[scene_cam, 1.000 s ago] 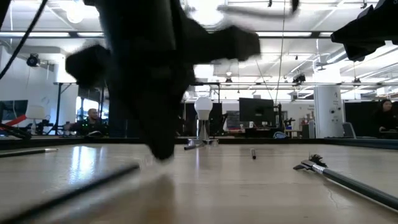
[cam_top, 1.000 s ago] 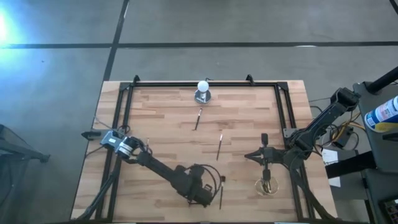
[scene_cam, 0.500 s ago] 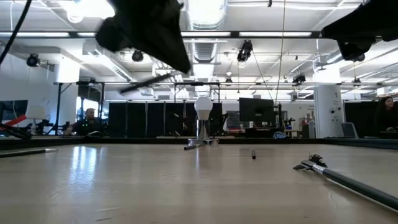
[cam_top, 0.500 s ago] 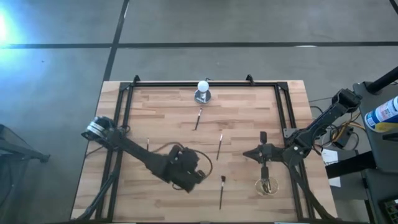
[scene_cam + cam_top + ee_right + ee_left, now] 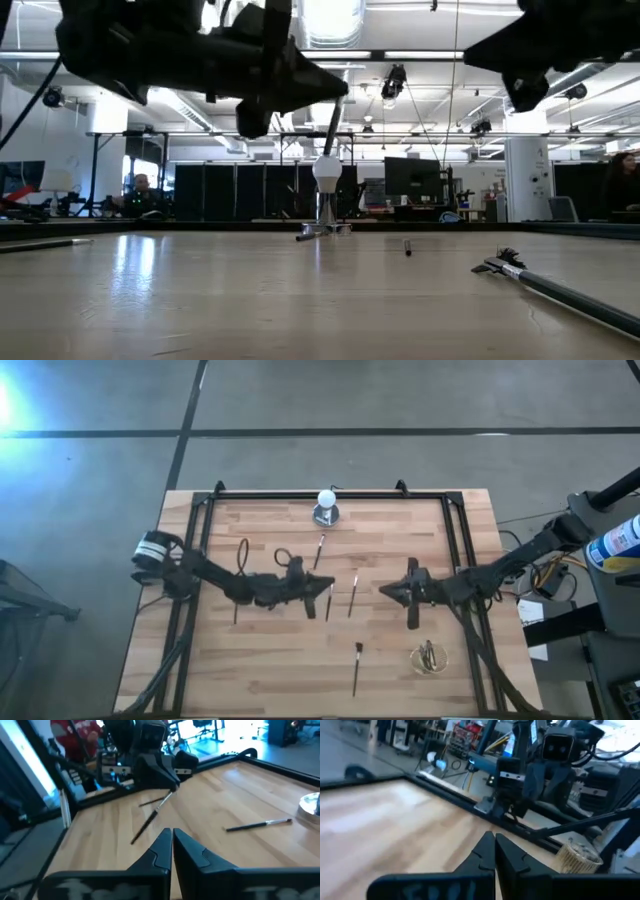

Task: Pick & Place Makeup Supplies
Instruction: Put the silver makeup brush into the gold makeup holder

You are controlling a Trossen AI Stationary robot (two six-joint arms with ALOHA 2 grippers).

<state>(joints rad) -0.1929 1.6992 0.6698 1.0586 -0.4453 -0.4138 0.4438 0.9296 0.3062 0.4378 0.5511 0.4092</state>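
Observation:
My left gripper (image 5: 322, 588) is over the table's middle, shut on a thin dark makeup brush (image 5: 150, 820) that slants down from it. The same brush (image 5: 335, 120) shows high above the table in the low view. My right gripper (image 5: 387, 592) hovers to its right, shut and holding nothing, pointing left toward it; its fingers meet (image 5: 171, 837) in the right wrist view. Several more brushes lie flat on the wood, among them one (image 5: 319, 550), one (image 5: 353, 595) and one (image 5: 356, 665). A small round cup (image 5: 428, 657) near the right front holds further brushes. My left gripper pinches the brush by its upper end (image 5: 167, 798) between its two fingers. The fingers come roughly level from the table's left. The brush is lifted clear of the table and hangs slanting down below the fingers.
A white ball on a round grey base (image 5: 326, 506) stands at the middle of the far edge. A black frame (image 5: 450, 530) rims the table. One brush (image 5: 560, 290) lies close to the low camera on the right. Bare wood lies at the left front (image 5: 220, 670).
My left gripper has risen from the near edge and travelled toward the table's middle, carrying a brush lifted clear; the brush has swung from level to hanging slanted. My right gripper has moved away from the cup, toward the far edge and left, and turned to point left.

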